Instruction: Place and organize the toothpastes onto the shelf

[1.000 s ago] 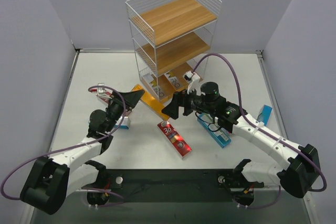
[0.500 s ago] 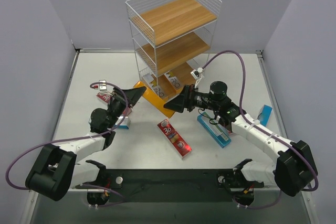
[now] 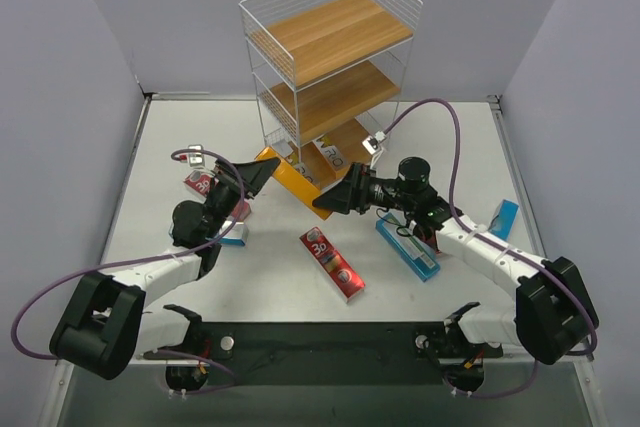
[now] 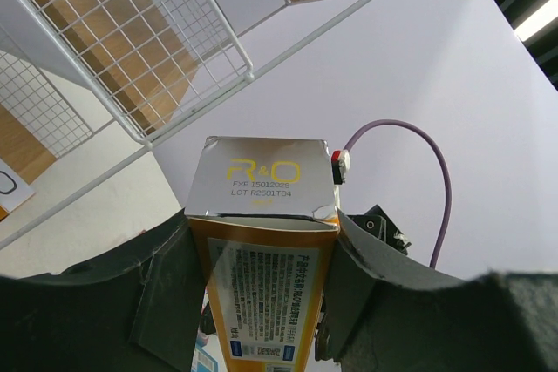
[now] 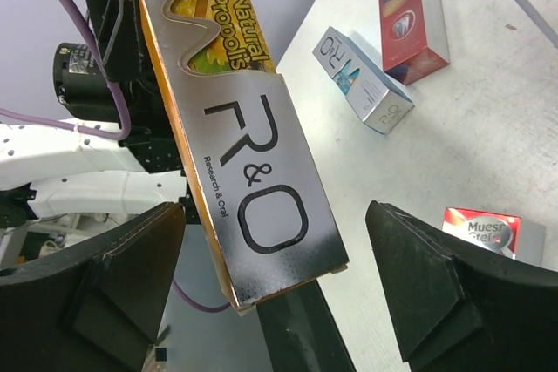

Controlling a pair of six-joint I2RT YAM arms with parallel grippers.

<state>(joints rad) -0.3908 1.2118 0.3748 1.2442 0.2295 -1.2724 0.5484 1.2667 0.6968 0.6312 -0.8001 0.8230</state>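
Left pincer [image 3: 258, 175] clamps one end of an orange-and-white toothpaste carton [image 3: 296, 185], its fingers [image 4: 166, 294] pressed flat against both long sides. The box slants across to the right pincer [image 3: 338, 197]. That pincer stands wide open around the far end, its fingers [image 5: 122, 276] spread either side without touching the carton. Just beyond both pincers rises the wire shelf [image 3: 330, 57]. More cartons [image 3: 330, 155] lie on its lowest board, past the right pincer's tips. On the table [image 3: 270, 277], below and between the pincers, lies a red carton marked 3D [image 3: 332, 265]. A blue-and-white carton [image 3: 407, 250] sits behind the right pincer, beneath its arm. Another red carton [image 3: 200, 184] lies just behind the left pincer.
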